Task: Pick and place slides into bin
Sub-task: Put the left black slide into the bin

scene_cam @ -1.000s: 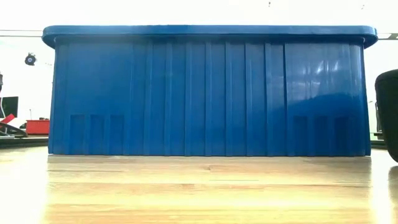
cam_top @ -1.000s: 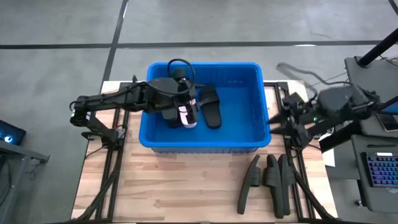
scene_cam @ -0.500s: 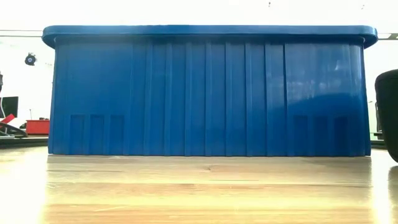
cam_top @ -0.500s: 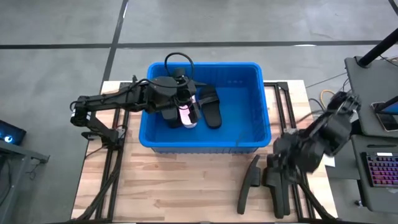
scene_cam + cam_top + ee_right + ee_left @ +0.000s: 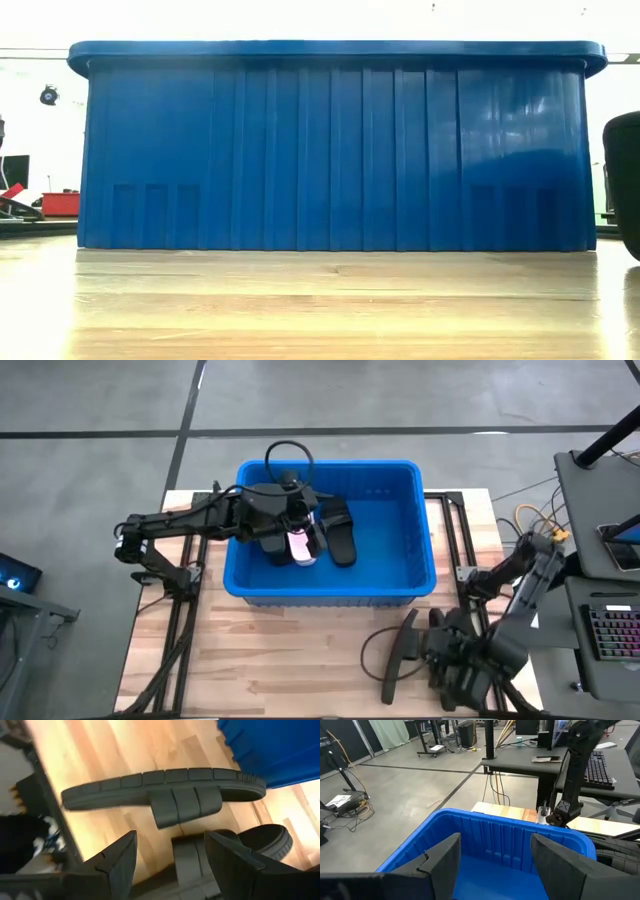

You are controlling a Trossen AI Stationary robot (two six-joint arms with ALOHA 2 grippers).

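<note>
The blue bin (image 5: 410,575) stands at the middle of the table. Inside it lie a pale pink slide (image 5: 299,546) and a black slide (image 5: 339,532). My left gripper (image 5: 305,523) hovers open and empty over the pink slide, high above the bin; its wrist view (image 5: 495,865) shows the gap. Three black slides (image 5: 400,650) lie on the table near the right front. My right gripper (image 5: 437,657) is open just above them. In its wrist view (image 5: 177,860) the fingers stand on either side of one slide's strap (image 5: 187,852). Another slide (image 5: 165,787) lies on edge beyond.
The bin's near wall (image 5: 330,150) fills the low view, with a black slide (image 5: 625,185) at its right edge. A desk with a keyboard (image 5: 610,635) stands right of the table. Bare wood (image 5: 280,660) lies in front of the bin.
My right gripper has swung from beside the bin's right wall toward the table's near edge and gone down over the black slides. The slides and the bin have kept still.
</note>
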